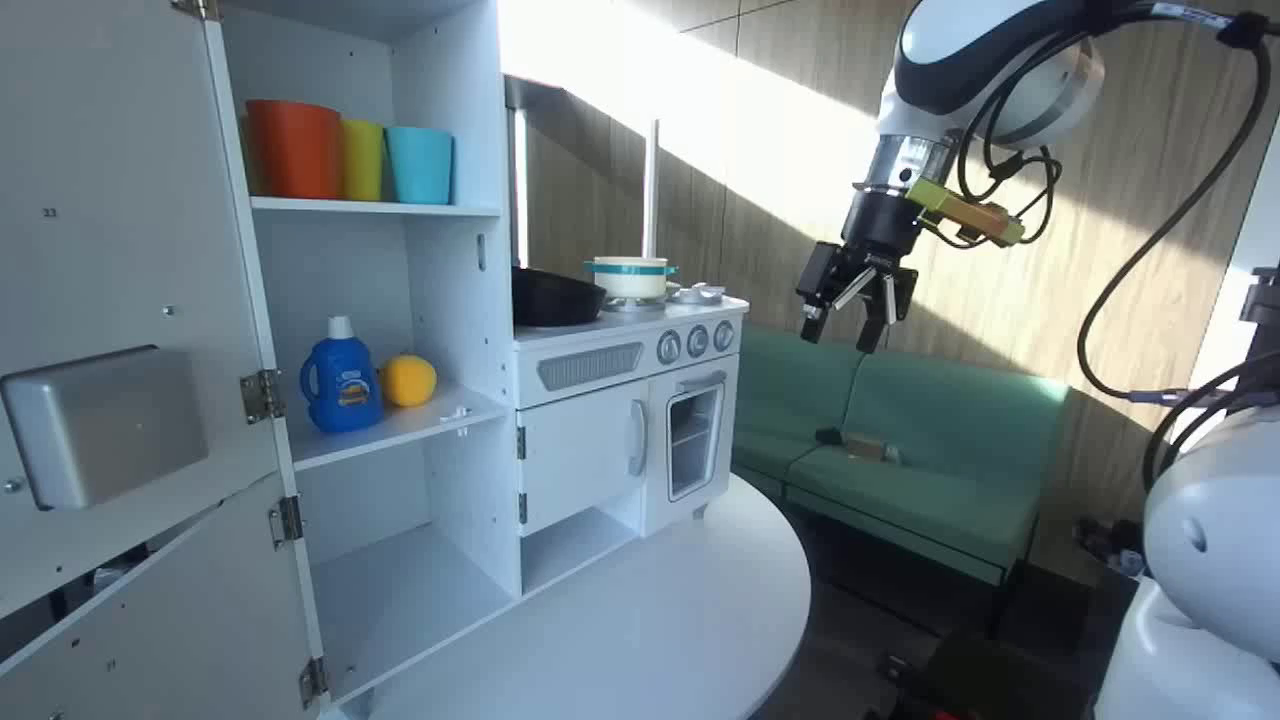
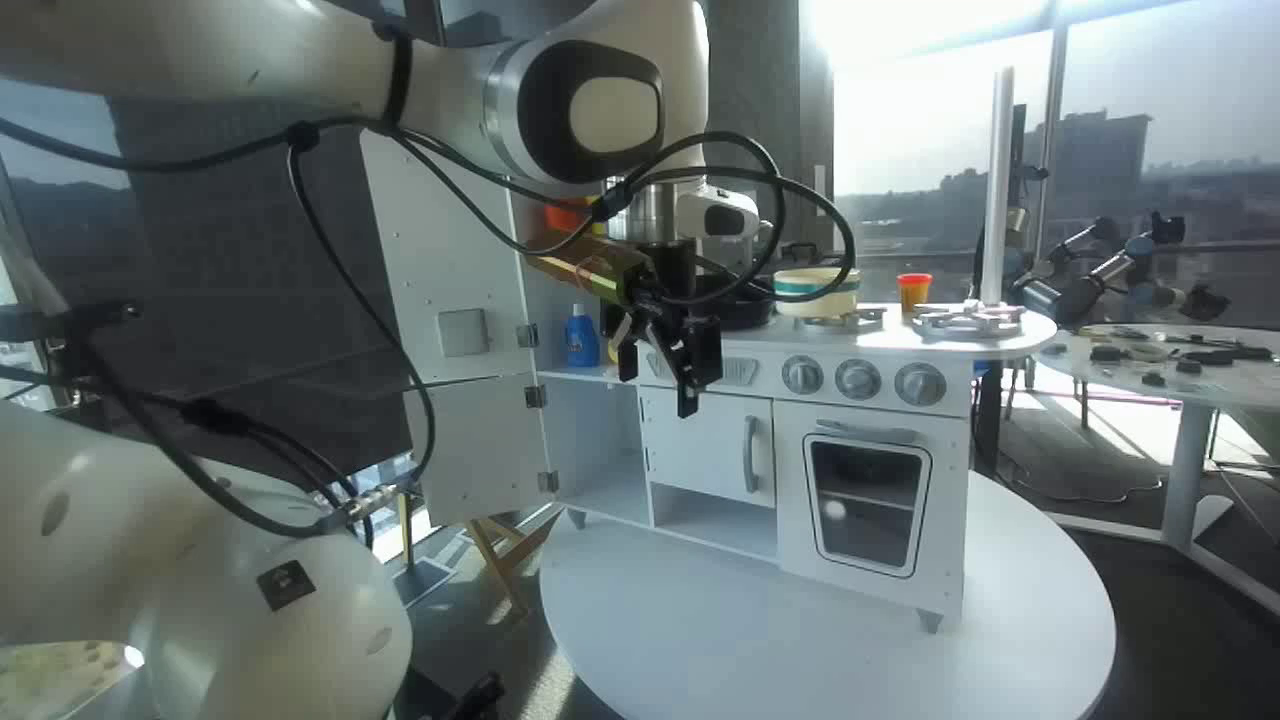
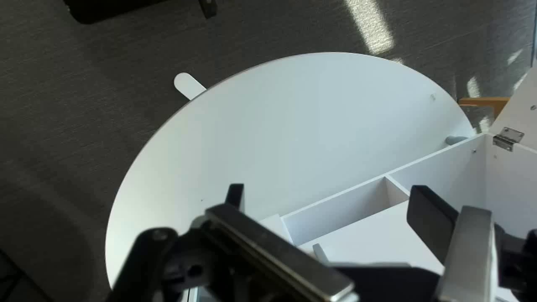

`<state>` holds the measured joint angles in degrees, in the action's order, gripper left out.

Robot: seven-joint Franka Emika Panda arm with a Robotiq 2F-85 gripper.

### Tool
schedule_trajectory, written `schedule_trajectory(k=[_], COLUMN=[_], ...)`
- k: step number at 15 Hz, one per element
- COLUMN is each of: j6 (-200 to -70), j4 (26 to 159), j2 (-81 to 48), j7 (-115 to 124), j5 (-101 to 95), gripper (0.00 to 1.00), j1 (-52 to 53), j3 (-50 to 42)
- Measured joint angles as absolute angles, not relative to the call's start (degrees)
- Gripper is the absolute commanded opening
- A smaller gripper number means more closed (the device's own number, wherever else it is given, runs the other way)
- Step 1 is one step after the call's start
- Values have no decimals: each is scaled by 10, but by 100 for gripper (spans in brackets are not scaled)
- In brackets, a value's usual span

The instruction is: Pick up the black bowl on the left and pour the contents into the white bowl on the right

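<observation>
The white bowl [image 1: 628,283] is a round cream-white vessel with a teal band near its upper edge and small side handles. It stands on the stovetop in both exterior views [image 2: 812,307]. Beside it, on its left, stands a wide, low black pan-like vessel [image 1: 555,300], partly hidden by the cabinet wall. No small deep black bowl shows; it is hidden or out of view. My gripper [image 1: 842,333] is open and empty, in the air out in front of the stove. It also shows in an exterior view [image 2: 658,388]. The wrist view shows neither vessel between the fingers [image 3: 331,205].
A white toy kitchen [image 2: 870,370] stands on a round white table [image 2: 820,640]. Its tall cabinet has open doors [image 1: 120,250], with cups [image 1: 295,150], a blue bottle [image 1: 343,385] and a yellow ball-like thing [image 1: 408,380] on shelves. An orange tub [image 2: 913,292] stands behind the stovetop.
</observation>
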<state>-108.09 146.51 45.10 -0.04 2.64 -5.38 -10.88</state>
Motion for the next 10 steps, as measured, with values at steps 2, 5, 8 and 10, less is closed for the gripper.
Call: schedule_trajectory(k=[2, 5, 8, 10], j6=[-1081, -1081, -1081, -1083], j4=[1461, 1460, 1460, 1462], j2=[452, 454, 454, 451], j7=[0, 0, 0, -2], j5=[26, 26, 26, 27], gripper=[100, 100, 100, 100], j1=[-54, -54, -54, -53], j3=[-109, -109, -109, -108])
